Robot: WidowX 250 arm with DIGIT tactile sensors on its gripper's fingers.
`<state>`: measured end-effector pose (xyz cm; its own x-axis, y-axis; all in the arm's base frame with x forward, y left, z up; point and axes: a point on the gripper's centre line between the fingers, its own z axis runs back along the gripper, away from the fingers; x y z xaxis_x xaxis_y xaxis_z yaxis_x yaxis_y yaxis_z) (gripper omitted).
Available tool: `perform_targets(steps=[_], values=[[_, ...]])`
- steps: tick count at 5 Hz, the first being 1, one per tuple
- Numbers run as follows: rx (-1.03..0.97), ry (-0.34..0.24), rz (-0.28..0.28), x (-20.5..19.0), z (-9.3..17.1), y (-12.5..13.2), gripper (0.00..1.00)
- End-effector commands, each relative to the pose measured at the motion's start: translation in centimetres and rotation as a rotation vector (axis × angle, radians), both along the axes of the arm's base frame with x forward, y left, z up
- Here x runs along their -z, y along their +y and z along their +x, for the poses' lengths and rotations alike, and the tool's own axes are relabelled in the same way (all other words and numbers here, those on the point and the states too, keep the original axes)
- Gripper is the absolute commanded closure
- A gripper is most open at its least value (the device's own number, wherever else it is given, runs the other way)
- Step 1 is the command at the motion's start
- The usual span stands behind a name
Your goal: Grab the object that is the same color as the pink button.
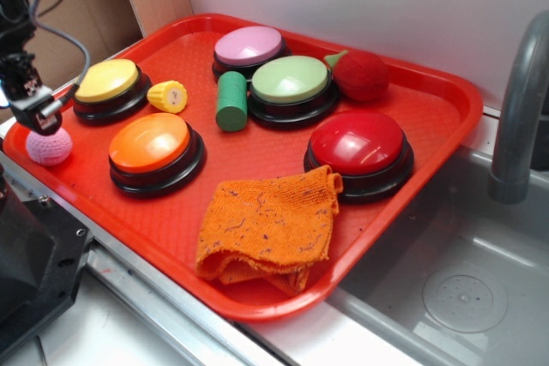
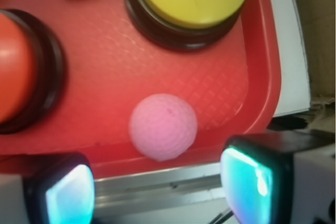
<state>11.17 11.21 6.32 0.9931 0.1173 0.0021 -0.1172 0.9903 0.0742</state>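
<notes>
In the exterior view, the gripper hangs at the left edge of the frame, just above the pink ball, probably lined up to take it. The ball lies at the left corner of the red tray. The tray also holds the pink button at upper centre, four other buttons, a green cylinder, a dark red toy, a small yellow piece and an orange cloth.

In the wrist view, the ball sits at lower centre, near the tray rim. The two fingers stand apart at the bottom corners, holding nothing.
</notes>
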Motion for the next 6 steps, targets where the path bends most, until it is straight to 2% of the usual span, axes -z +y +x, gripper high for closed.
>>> perform_targets(steps=[1, 2, 3, 4, 5, 6], values=[[0.028, 0.015, -0.017, 2.9, 0.7, 0.7, 0.0], [0.039, 0.033, -0.033, 4.2, 1.1, 0.3, 0.0], [0.027, 0.022, -0.036, 4.6, 1.3, 0.2, 0.0], [-0.018, 0.046, -0.044, 4.9, 1.1, 0.1, 1.0], [-0.052, 0.044, -0.055, 4.0, 1.4, -0.3, 1.0], [-0.053, 0.068, -0.104, 1.4, 2.8, -1.4, 1.0]])
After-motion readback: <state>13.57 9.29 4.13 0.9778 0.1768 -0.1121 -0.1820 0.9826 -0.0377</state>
